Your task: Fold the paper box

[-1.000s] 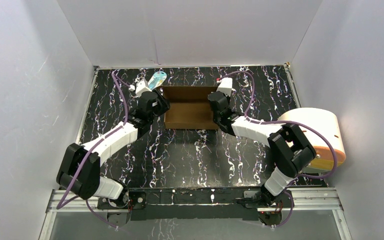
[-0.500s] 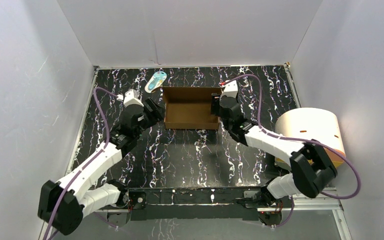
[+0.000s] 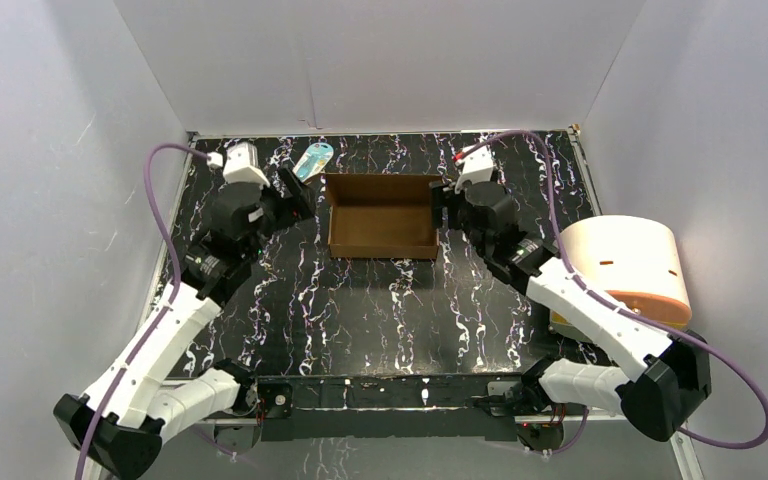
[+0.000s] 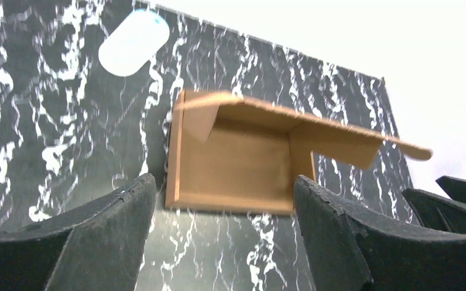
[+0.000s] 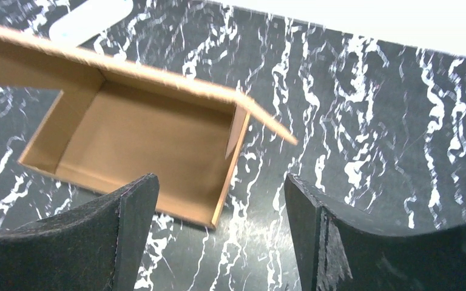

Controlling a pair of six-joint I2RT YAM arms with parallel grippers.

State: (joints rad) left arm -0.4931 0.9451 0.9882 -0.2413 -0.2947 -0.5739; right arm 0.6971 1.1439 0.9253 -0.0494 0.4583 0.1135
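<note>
Paper box (image 3: 381,216) sits toward the far middle of the black marbled table (image 3: 380,320). It's a shallow brown corrugated tray, walls up, matte and stiff-edged. Its lid flap rises off the far wall and leans over the tray, not tucked in, so closing it looks like the step to come. Left gripper (image 4: 221,200) and right gripper (image 5: 218,194) flank it, one each side, both spread wide and empty, clear of the cardboard. I'd guess that symmetry suits taking the lid's two ends. A small glossy white-and-blue oval (image 3: 313,160) lies just beyond the far left corner.
</note>
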